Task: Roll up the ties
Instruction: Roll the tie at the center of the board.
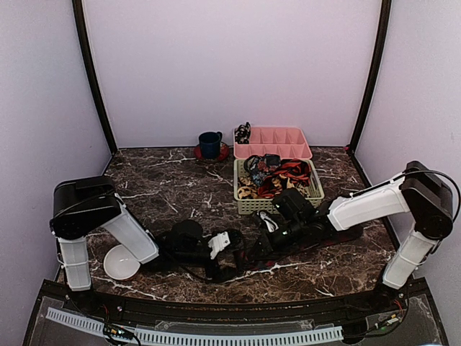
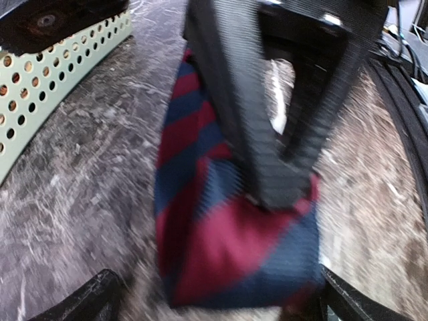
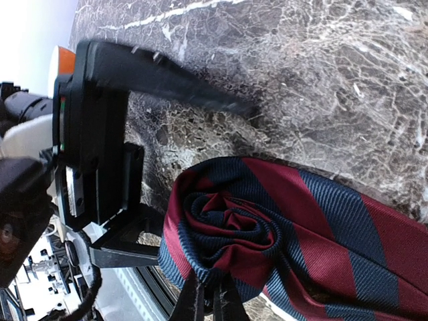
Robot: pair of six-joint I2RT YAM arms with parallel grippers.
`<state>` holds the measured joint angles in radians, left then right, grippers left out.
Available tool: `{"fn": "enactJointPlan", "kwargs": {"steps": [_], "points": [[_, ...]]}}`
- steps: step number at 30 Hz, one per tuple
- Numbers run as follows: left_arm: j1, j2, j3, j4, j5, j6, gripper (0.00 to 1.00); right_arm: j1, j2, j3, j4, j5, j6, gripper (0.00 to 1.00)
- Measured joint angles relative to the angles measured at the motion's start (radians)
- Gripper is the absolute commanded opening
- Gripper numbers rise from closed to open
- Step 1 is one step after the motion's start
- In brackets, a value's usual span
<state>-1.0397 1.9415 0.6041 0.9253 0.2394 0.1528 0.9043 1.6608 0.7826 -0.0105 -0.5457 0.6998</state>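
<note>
We see ties (image 1: 284, 176) filling the basket (image 1: 252, 205); near it the right gripper (image 3: 207, 297) pinches a striped tie (image 3: 287, 227), left gripper (image 2: 214, 301) spread.

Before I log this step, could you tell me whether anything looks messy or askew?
The ties in the basket lie in a tangled heap. The coil of the striped tie, pinched by the right end effector, looks loose and lopsided.
</note>
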Motion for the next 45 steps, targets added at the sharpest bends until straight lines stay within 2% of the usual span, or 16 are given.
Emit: {"fn": "enactJointPlan", "kwargs": {"steps": [13, 15, 17, 21, 23, 25, 27, 29, 34, 37, 38, 40, 45], "points": [[0.016, 0.119, 0.166, -0.030, 0.123, 0.043, 0.98, -0.011, 0.026, 0.057, -0.064, -0.008, -0.035, 0.00], [0.013, 0.128, 0.176, -0.026, 0.124, 0.046, 0.89, -0.014, 0.026, 0.060, -0.071, -0.010, -0.039, 0.00], [0.011, 0.134, 0.180, -0.021, 0.120, 0.047, 0.73, -0.017, 0.026, 0.063, -0.078, -0.012, -0.043, 0.00], [0.009, 0.135, 0.177, -0.014, 0.115, 0.044, 0.47, -0.022, 0.026, 0.070, -0.090, -0.017, -0.050, 0.00], [0.009, 0.131, 0.155, 0.011, 0.117, 0.038, 0.38, -0.023, 0.026, 0.076, -0.095, -0.021, -0.052, 0.00], [0.007, 0.116, 0.125, 0.028, 0.116, 0.022, 0.35, -0.024, 0.027, 0.081, -0.094, -0.029, -0.053, 0.00], [0.002, 0.101, 0.101, 0.035, 0.116, 0.011, 0.36, -0.022, 0.033, 0.086, -0.089, -0.042, -0.053, 0.00], [-0.007, 0.086, 0.082, 0.035, 0.115, -0.001, 0.45, -0.021, 0.046, 0.089, -0.078, -0.058, -0.053, 0.00], [-0.020, 0.074, 0.062, 0.045, 0.105, -0.032, 0.53, -0.023, 0.075, 0.089, -0.071, -0.086, -0.053, 0.00], [-0.021, 0.071, 0.049, 0.060, 0.095, -0.043, 0.72, -0.024, 0.081, 0.088, -0.064, -0.087, -0.057, 0.00], [-0.022, 0.070, 0.045, 0.064, 0.090, -0.047, 0.86, -0.025, 0.081, 0.086, -0.060, -0.087, -0.057, 0.00], [-0.026, 0.070, 0.040, 0.076, 0.078, -0.047, 0.98, -0.029, 0.081, 0.079, -0.051, -0.088, -0.056, 0.00], [-0.050, 0.071, 0.036, 0.089, 0.040, -0.043, 0.99, -0.033, 0.081, 0.077, -0.041, -0.090, -0.056, 0.00]]}}
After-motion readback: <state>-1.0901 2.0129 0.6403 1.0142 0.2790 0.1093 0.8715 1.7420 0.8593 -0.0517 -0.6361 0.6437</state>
